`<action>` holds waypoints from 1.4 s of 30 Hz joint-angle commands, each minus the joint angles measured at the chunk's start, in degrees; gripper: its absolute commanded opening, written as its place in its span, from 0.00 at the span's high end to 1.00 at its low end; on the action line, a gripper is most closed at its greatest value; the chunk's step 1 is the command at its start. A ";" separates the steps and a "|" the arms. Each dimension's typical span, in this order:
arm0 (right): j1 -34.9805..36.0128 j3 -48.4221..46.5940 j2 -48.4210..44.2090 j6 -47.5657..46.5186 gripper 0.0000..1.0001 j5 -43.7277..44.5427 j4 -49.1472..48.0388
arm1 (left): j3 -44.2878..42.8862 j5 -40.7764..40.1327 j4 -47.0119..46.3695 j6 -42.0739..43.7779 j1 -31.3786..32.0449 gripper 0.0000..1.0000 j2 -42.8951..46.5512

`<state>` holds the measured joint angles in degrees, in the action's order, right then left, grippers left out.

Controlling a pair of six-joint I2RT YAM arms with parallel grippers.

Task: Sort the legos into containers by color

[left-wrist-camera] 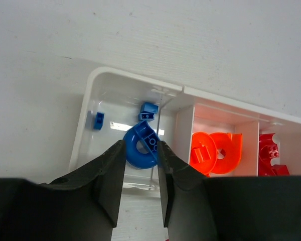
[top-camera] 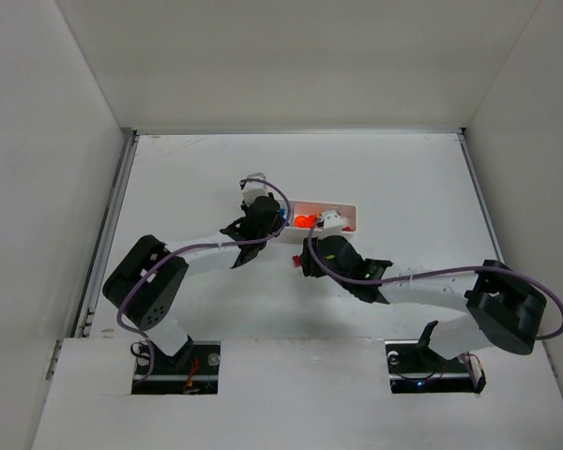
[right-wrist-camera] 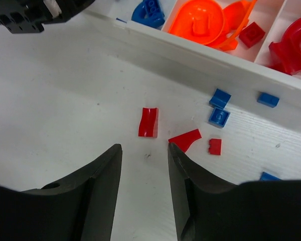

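The white three-compartment tray (top-camera: 349,211) lies mid-table. In the left wrist view its rim (left-wrist-camera: 90,95) bounds a left compartment with small blue legos (left-wrist-camera: 98,120), a middle one with orange pieces (left-wrist-camera: 213,153) and a right one with red pieces (left-wrist-camera: 268,155). My left gripper (left-wrist-camera: 140,148) is over the blue compartment, opening at a blue round lego (left-wrist-camera: 138,153). My right gripper (right-wrist-camera: 144,146) is open and empty just above the table. Just beyond its tips lie a red curved lego (right-wrist-camera: 149,122) and a red wedge (right-wrist-camera: 184,139).
More loose legos lie along the tray's near wall (right-wrist-camera: 190,52): a small red one (right-wrist-camera: 215,146) and several blue ones (right-wrist-camera: 219,117). A red brick (right-wrist-camera: 252,34) sits among the orange pieces. White walls enclose the table.
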<state>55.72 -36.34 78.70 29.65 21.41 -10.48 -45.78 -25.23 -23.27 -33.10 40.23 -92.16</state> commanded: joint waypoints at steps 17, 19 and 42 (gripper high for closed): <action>1.80 -8.49 15.26 0.58 0.52 1.97 -2.35 | 14.65 -3.06 -1.61 -1.26 4.99 0.71 20.78; 1.71 -8.75 16.22 0.67 0.54 1.97 -2.70 | 16.68 -3.59 -1.26 -1.53 5.86 0.71 22.89; -1.62 -4.89 2.27 -0.55 0.77 4.87 -3.32 | 19.07 -5.97 1.21 -1.62 14.92 0.68 27.83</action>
<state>56.38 -42.24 85.69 30.00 24.86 -11.64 -24.84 -29.71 -21.93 -35.38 53.71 -64.23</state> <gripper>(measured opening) 0.262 0.316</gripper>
